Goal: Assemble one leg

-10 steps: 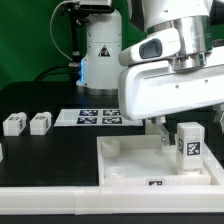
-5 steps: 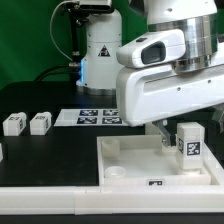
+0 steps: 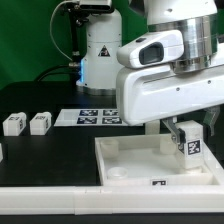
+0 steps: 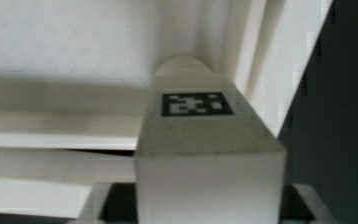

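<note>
Left of the tray (image 3: 108, 155) in the exterior view, well apart from it, sits a pair of spare blocks (image 3: 40, 122). The marker board (image 3: 92, 117) lies just beyond the tray's far edge. The leg (image 3: 188, 146) stands in the tray's near right corner, long axis upright, directly beneath the gripper (image 3: 181, 129). The gripper appears clamped on the leg's sides, though the blurred wrist view leaves contact unsure. The next move likely turns the leg about that vertical axis.
</note>
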You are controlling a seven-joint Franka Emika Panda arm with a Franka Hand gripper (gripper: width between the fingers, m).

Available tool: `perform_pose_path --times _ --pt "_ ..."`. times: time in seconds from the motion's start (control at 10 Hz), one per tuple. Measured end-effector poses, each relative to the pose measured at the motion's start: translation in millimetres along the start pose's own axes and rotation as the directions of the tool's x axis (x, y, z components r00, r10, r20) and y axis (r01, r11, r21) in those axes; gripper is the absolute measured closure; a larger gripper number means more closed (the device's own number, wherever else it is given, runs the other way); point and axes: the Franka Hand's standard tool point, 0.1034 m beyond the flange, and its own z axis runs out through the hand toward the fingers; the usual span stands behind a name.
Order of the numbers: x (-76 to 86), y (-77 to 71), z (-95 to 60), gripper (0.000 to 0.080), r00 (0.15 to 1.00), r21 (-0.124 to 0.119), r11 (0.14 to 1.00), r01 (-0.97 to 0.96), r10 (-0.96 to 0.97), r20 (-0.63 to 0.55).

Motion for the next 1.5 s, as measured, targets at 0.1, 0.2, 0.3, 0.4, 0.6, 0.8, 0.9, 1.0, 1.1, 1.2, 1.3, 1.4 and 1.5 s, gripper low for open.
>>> perform_pose_path --times 0.1,0.2,0.3,0.4,0.6,0.8,0.9,1.0,1.1,1.2,1.3,1.4,1.5 --pt "0.8 1.1 -0.1 0.0508 0.989 0.006 0.989 -0.145 0.145 -0.009" --pt "0.7 2.8 0.2 0.0508 0.944 0.003 0.944 -0.330 0.330 -0.009" --pt "0.4 4.6 0.6 0.0508 0.877 -0.003 0.877 -0.480 0.480 -0.011" --pt "-0.1 5.7 1.0 0.0508 0.806 -0.010 0.806 -0.592 0.592 -0.013" --pt "-1.2 8.8 1.2 0.0507 0.625 -0.014 0.625 -0.780 0.780 -0.010" --pt "-1.4 8.4 1.7 0.0506 0.378 -0.011 0.378 -0.926 0.926 -0.015" --pt "-1.5 6.2 2.1 0.0506 0.279 -0.011 0.279 -0.960 0.960 -0.020" --pt "-1.1 5.4 2.2 0.0506 0.252 -0.009 0.252 -0.968 0.967 -0.025" --pt "-1.2 5.5 2.4 0.0436 0.273 -0.010 0.272 -0.962 0.962 -0.025" --pt "-1.3 4.8 2.5 0.0436 0.298 -0.011 0.298 -0.955 0.954 -0.024" --pt "-1.5 3.5 3.0 0.0299 0.337 -0.013 0.337 -0.941 0.941 -0.023" --pt "-2.0 0.7 3.9 0.0198 0.380 -0.015 0.380 -0.925 0.925 -0.022" --pt "-2.0 -0.3 3.7 0.0198 0.518 -0.020 0.518 -0.855 0.855 -0.021"
